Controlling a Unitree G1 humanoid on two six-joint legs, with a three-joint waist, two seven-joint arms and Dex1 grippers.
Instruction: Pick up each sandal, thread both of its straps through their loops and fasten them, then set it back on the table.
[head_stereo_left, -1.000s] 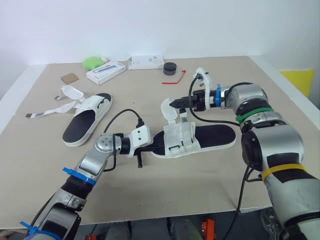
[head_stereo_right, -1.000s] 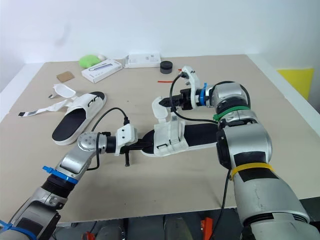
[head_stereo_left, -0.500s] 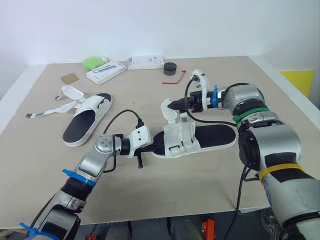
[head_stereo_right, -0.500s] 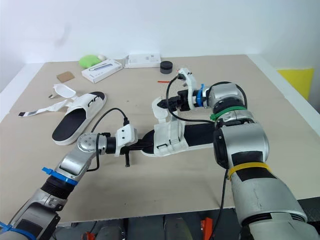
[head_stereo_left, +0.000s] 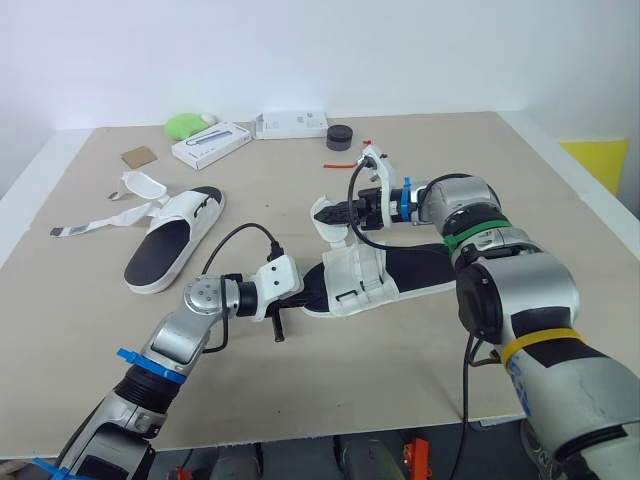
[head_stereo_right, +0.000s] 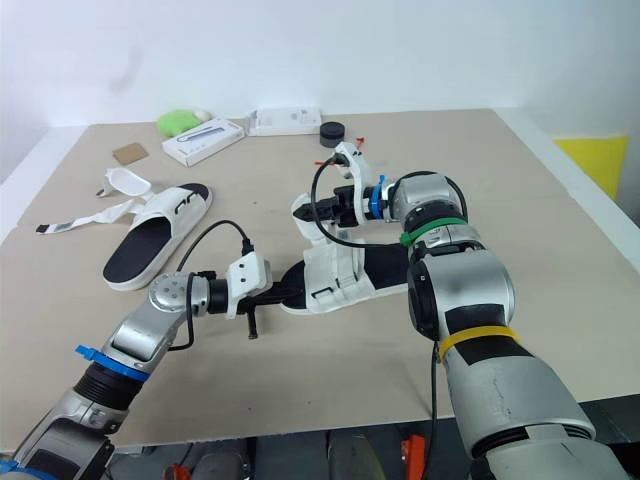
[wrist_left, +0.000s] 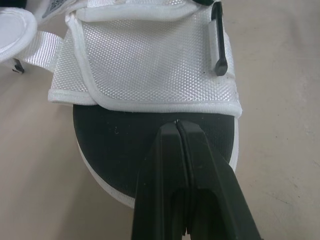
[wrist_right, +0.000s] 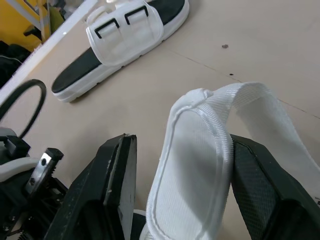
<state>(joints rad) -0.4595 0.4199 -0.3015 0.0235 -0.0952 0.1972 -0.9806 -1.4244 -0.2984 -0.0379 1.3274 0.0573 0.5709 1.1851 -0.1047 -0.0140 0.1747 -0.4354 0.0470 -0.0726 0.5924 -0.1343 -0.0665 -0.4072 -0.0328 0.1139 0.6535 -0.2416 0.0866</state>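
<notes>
left gripper (wrist_left: 177, 124): fingers pressed together with no gap, tips lying on the toe end of the near sandal (head_stereo_left: 425, 270). Looks like it is pinning the sandal, not lifting it.
near sandal: flat on the table (head_stereo_left: 420, 385), toe end under the left gripper.
loops (wrist_left: 218, 45): black, on the near sandal's white upper. One looks empty; can't tell whether the other has the second strap through it.
right gripper (wrist_right: 182, 142): just beyond the near sandal's upper. Fingers are set a narrow way apart on either side of the strap (head_stereo_left: 325, 213), not yet gripping its padded end.
strap: its free end is raised off the table just beyond the near sandal's upper. It is apart from the loops and not threaded.
second strap: can't tell where it lies.
far sandal (head_stereo_left: 175, 240): well to the left of the near sandal and farther back, flat on the table, nothing touching it.
loose straps (head_stereo_left: 95, 222): trail out from the far sandal on the side away from the near sandal, unfastened.
done: can't tell whether the second strap of the near sandal has been threaded.
left: thread and fasten the padded strap on the near sandal and set it down, then do all of the far sandal. Judged an early stage.
</notes>
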